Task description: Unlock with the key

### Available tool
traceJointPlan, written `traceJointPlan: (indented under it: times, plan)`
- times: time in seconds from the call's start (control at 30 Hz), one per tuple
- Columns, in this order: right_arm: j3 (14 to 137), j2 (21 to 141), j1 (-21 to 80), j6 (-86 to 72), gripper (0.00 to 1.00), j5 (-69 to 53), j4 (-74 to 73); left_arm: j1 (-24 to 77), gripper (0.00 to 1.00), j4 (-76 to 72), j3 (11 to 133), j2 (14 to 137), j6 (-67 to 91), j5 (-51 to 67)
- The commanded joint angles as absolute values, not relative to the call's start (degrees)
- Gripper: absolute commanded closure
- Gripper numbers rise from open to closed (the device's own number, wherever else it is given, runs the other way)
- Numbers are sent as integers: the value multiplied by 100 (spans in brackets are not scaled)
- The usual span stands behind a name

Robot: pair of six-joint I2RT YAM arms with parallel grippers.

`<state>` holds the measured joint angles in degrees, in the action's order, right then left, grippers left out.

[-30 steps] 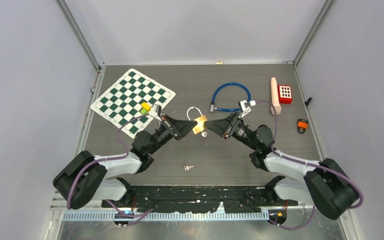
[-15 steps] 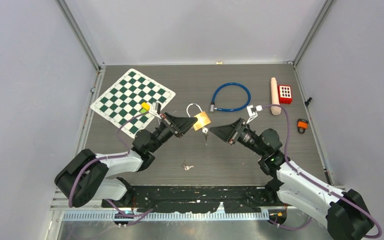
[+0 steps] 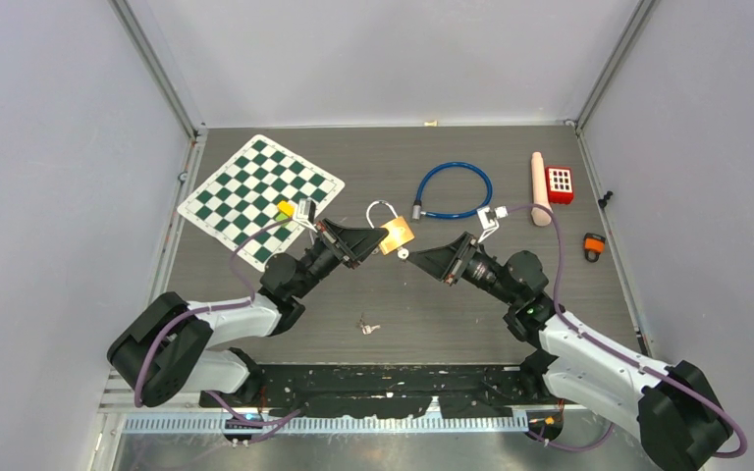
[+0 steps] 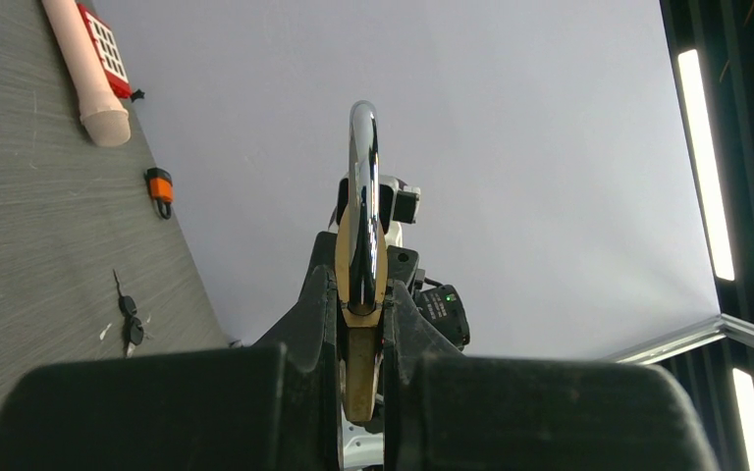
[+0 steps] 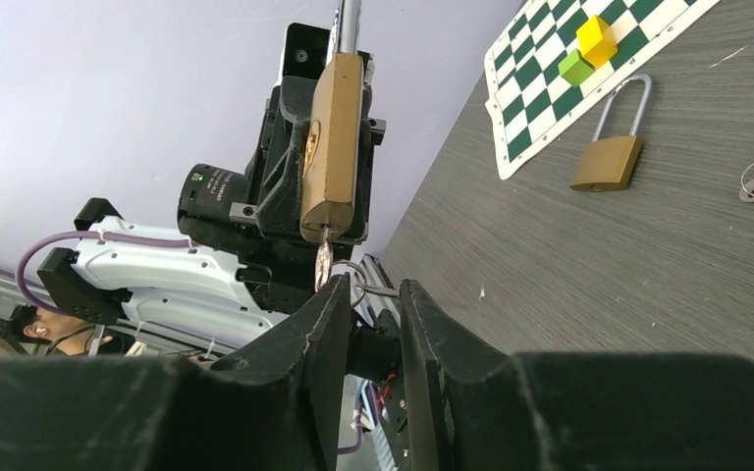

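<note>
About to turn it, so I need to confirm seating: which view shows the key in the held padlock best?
Right wrist: the key sticks out under the brass padlock, clearly outlined. Top external shows only a pale speck at the padlock's corner; left wrist sees the padlock edge-on, key hidden.

a dark grey, wood-grained desk (image 3: 383, 157) is enclosed on three sides by plain, pale lilac-grey walls (image 3: 383, 59). aluminium posts (image 3: 154, 69) are set at the two back corners. in the left wrist view, bright ceiling light strips (image 4: 705, 167) are seen beyond the enclosure.
</note>
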<state>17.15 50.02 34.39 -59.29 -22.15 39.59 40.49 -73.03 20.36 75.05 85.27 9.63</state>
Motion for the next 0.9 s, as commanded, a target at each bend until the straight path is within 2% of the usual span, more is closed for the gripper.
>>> traceJointPlan:
  times: [0.0, 0.27, 0.87]
  plan:
    - [1897, 4877, 3473, -5932, 67, -2169, 4303, 4036, 100, -8196, 2355, 7392, 8562, 850]
    - [1954, 4204, 3471, -5480, 63, -1771, 3393, 4043, 100, -8198, 2375, 7401, 8557, 850]
    - [2468, 5144, 3720, -5762, 70, -2118, 3926, 4109, 100, -8184, 2438, 7400, 8462, 864]
